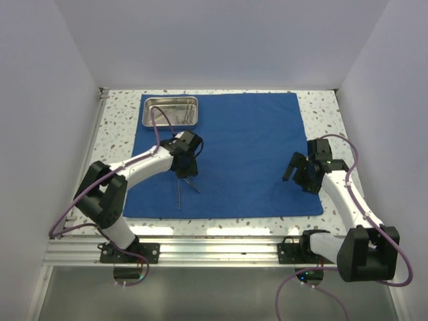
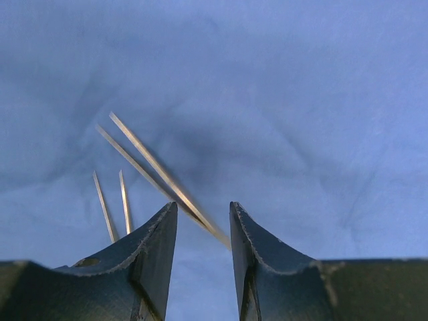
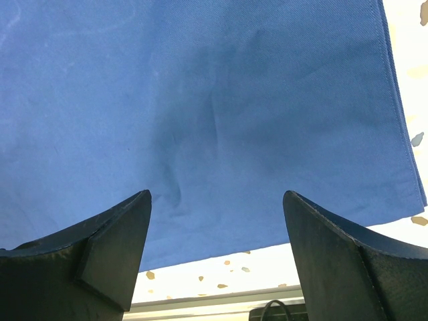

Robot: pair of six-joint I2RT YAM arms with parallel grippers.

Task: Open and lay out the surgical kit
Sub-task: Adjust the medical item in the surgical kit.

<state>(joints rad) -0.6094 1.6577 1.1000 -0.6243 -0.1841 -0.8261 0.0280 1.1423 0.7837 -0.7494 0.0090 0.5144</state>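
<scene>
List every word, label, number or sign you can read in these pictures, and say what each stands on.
None: no readable text shows on the cloth, tray, steel tools or table.

Top external view: looks down from above and behind the arm bases (image 1: pixel 130 253) onto the whole blue cloth (image 1: pixel 247 154). Wrist views: each looks past its own fingers (image 2: pixel 150 261), close over that shared cloth.
</scene>
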